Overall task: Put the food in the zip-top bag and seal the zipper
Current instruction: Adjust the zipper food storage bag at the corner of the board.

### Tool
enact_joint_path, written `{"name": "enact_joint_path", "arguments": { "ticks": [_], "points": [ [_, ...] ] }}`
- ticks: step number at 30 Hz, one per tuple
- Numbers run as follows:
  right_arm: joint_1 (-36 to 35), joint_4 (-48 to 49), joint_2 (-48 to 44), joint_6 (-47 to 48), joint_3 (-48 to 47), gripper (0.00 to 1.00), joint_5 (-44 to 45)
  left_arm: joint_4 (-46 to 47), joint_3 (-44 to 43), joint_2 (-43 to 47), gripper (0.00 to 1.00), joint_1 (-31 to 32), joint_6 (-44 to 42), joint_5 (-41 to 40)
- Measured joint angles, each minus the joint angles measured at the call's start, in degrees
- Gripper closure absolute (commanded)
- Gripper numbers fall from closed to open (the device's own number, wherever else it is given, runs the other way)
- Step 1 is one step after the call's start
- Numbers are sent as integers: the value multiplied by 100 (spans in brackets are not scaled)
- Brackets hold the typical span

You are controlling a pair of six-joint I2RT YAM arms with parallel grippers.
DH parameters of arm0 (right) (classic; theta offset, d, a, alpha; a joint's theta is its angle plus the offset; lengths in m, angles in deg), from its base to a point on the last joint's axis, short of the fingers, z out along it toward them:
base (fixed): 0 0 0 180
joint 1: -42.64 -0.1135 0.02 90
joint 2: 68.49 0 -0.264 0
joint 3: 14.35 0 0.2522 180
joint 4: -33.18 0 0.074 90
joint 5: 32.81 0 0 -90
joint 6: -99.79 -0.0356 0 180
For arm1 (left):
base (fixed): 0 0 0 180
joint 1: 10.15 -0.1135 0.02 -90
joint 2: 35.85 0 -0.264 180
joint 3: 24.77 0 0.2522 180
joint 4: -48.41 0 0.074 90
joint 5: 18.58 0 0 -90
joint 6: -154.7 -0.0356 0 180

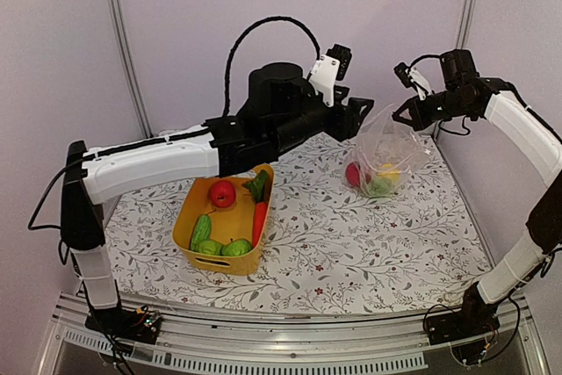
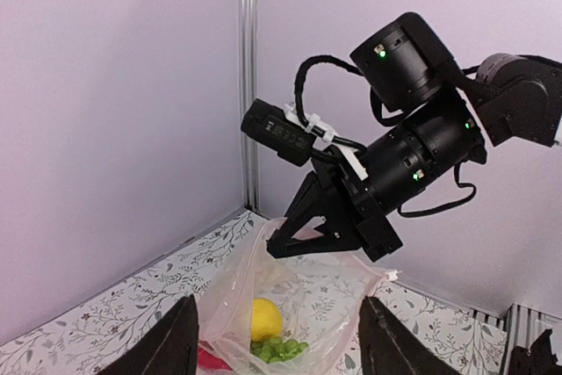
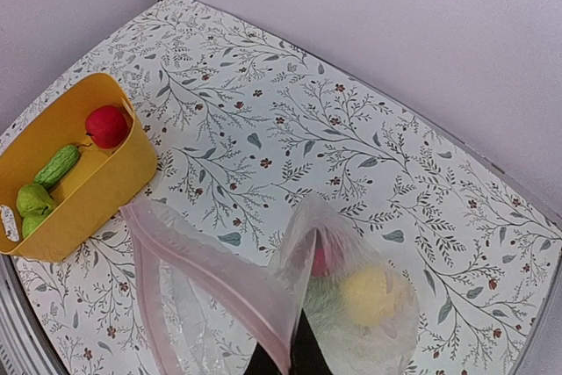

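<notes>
Right tool (image 1: pixel 398 118) pinches zip-top bag (image 1: pixel 387 142); basket (image 1: pixel 233 263) stands apart.

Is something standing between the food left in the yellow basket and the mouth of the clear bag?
Nothing visible lies on the cloth between the basket and the bag. The right hand holds the bag's rim up; the open left hand hangs to the left of the bag.

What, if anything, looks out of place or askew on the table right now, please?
Nothing is spilled or damaged. The one oddity is the zip-top bag: it hangs lopsided from a single rim edge pinched in the right end effector, mouth gaping, with some food inside.
</notes>
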Motion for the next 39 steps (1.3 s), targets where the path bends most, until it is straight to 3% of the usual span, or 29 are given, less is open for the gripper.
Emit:
{"name": "enact_joint_path", "arguments": {
  "ticks": [4, 11, 17, 23, 30, 39],
  "points": [
    [186, 24, 48, 0, -398, 100, 400, 44, 750, 699, 38, 28, -52, -273],
    [855, 221, 479, -46, -1349, 100, 1163, -396, 1617, 1141, 41, 28, -87, -881],
    [918, 378, 455, -142, -1172, 100, 1145, -1082, 2457, 1460, 42, 24, 76, -1480],
    [848, 446, 385, -166, -168, 100, 719, -1484, 3049, 1845, 48, -57, 520, -1690],
    [330, 437, 385, -107, 579, 100, 260, -1270, 3147, 1705, 56, -140, 1493, -1034],
    [85, 435, 385, -79, 610, 100, -129, -1099, 1930, 157, 65, -144, 2549, -44]
  ]
}}
